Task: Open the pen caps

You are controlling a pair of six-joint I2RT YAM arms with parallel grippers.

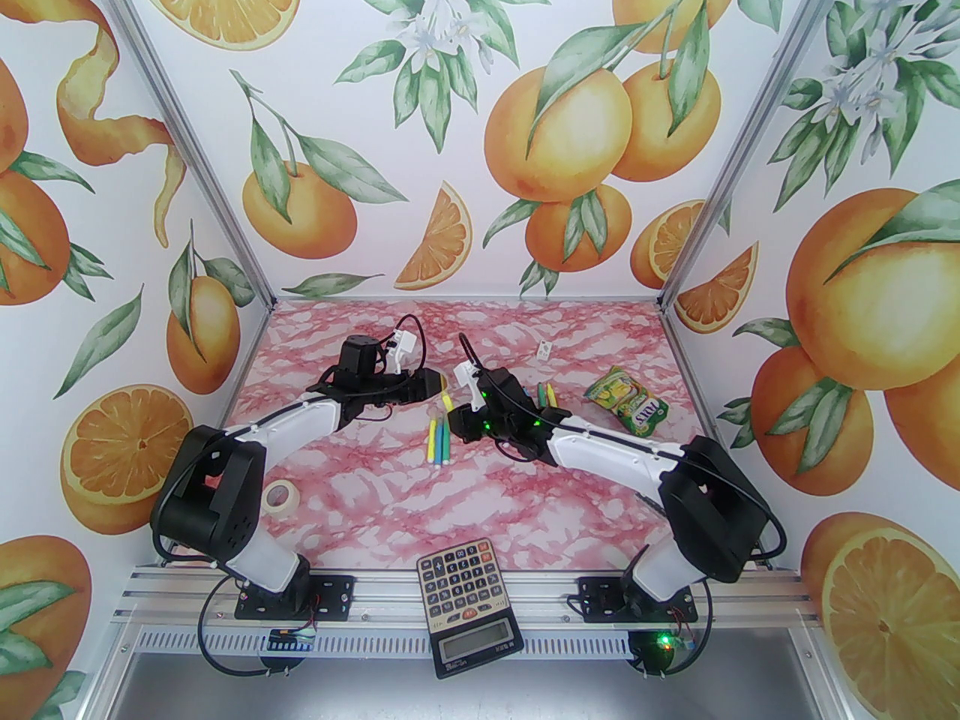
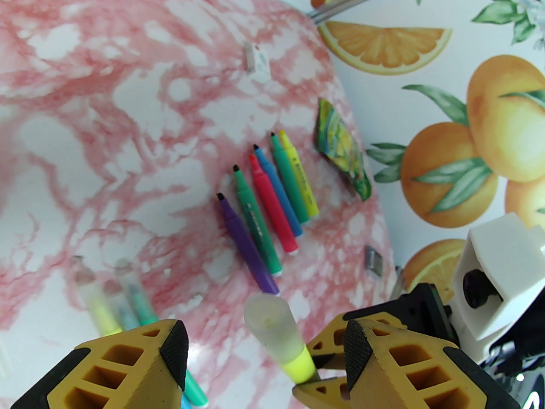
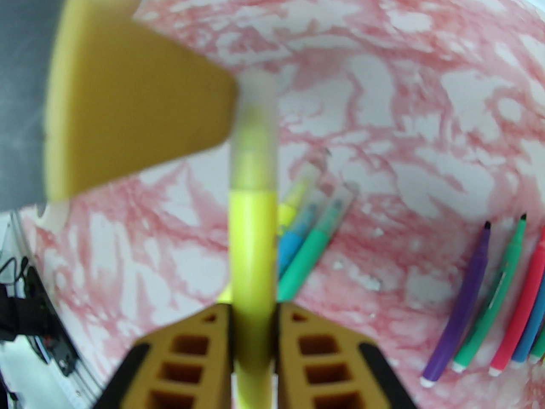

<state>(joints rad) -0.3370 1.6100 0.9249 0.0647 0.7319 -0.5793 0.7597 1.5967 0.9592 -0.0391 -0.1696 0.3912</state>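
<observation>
top view: the yellow pen (image 1: 448, 403) is held above the table (image 1: 360, 507) middle.
left wrist: left gripper (image 2: 264, 347) stands spread, fingers (image 2: 127, 369) flanking the frosted cap (image 2: 272, 322), not touching; centre it on the cap alone before closing.
right wrist: right gripper (image 3: 253, 313) pinches the pen barrel; pull straight along the pen axis.

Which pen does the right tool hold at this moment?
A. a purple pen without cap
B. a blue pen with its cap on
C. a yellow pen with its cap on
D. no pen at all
C: the right tool is shut on the yellow pen, and the frosted cap sits on its far end.
</observation>
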